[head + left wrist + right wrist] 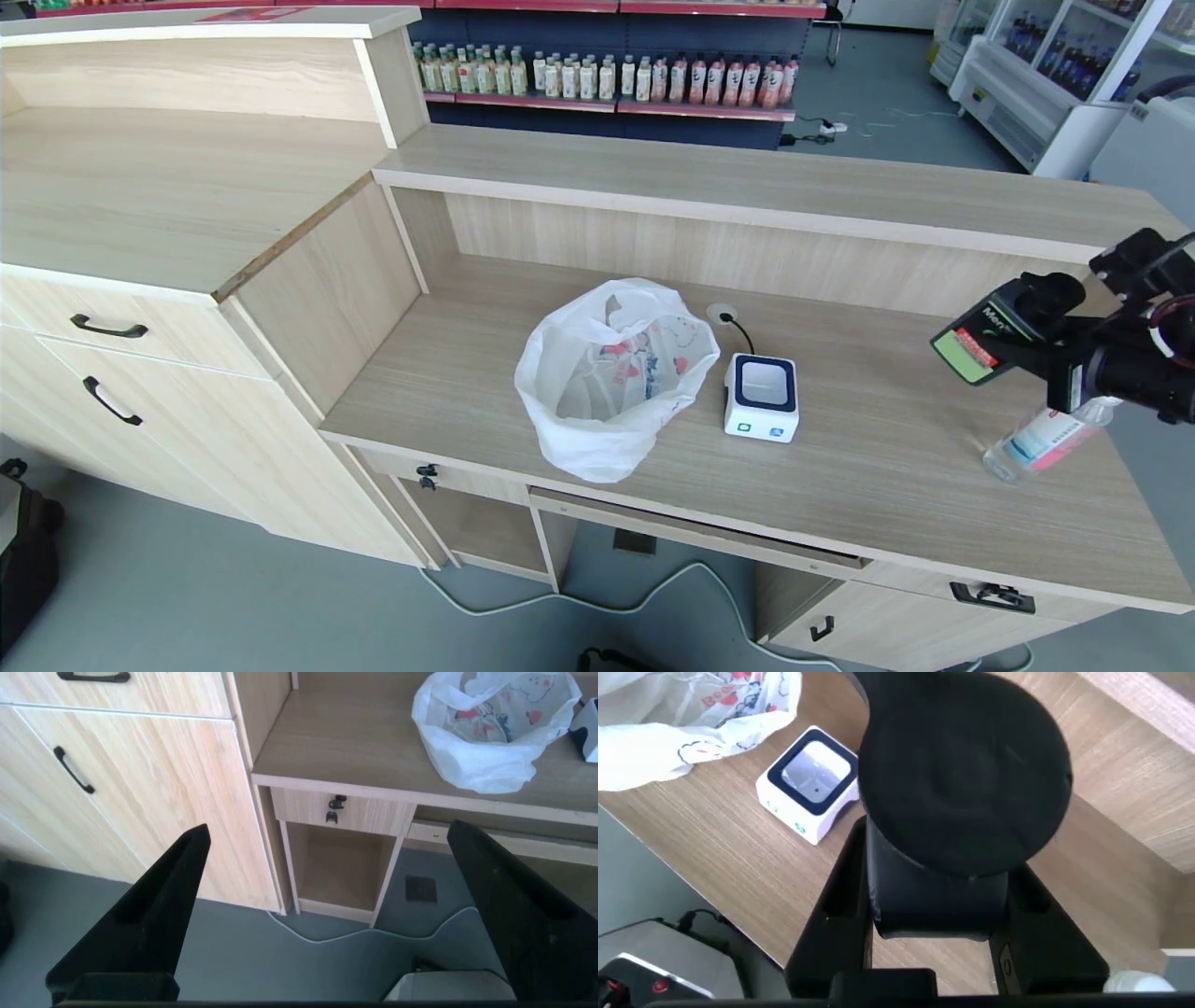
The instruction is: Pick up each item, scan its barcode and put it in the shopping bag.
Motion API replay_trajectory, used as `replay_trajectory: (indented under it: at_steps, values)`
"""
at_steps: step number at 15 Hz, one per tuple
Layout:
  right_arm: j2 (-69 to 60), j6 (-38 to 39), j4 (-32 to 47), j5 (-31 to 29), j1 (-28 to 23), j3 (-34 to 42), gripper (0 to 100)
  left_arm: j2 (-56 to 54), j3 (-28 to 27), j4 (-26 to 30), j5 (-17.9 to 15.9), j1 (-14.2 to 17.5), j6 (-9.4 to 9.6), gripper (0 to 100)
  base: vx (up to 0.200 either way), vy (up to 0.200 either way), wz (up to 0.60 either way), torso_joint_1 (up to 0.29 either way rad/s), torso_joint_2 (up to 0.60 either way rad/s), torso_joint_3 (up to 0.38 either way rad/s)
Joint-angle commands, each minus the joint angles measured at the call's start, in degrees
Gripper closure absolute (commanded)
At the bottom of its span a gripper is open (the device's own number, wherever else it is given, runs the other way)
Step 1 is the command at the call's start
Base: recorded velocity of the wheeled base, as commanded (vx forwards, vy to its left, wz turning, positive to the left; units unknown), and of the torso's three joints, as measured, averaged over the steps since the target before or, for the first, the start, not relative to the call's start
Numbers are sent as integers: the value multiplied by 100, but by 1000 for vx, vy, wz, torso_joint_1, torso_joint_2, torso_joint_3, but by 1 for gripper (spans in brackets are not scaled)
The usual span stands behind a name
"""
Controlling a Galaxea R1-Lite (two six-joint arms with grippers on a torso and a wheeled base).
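Holding the dark bottle clamped in my right gripper, well right of the scanner, I'd carry it left; my left gripper hangs released above counter level, left of the shopping bag; from the right wrist, I'd turn the label toward the scanner window.

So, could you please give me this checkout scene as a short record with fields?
held item: dark container in the right gripper, raised over the counter's right part
left gripper: open, holding nothing, above counter level
shopping bag: open, on the counter
scanner: beside the bag, window facing up
clear bottle: lying near the counter's right end
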Motion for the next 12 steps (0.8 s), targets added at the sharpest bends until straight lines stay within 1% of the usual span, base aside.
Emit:
replay_trajectory:
  at_steps: [1,2,3,6,8,9,10,12]
  values:
    - [-385,-60,-4,3,-193,59,100,-2,1,-2,0,0,0,0,0,0,0,0,0,0]
    - [-403,-359,-4,3,-360,32,100,-2,1,-2,0,0,0,0,0,0,0,0,0,0]
    - [-412,-429,-13,3,-369,24,100,-2,1,-2,0,0,0,0,0,0,0,0,0,0]
    - [-394,-587,-57,-15,-325,-231,100,-2,1,-2,0,0,0,0,0,0,600,1,1,2]
    - [-350,-640,-119,-94,-97,-381,100,-2,1,-2,9,0,0,0,0,0,600,5,2,0]
    - [-210,-543,-180,-718,317,-548,100,-2,1,-2,0,0,0,0,0,0,600,-2,-2,7]
    - [28,-324,-312,-1210,668,-732,100,-2,1,-2,0,0,0,0,0,0,600,2,2,2]
    - [652,-78,-708,-1931,1213,-1101,100,-2,1,-2,0,0,0,0,0,0,600,-2,-5,5]
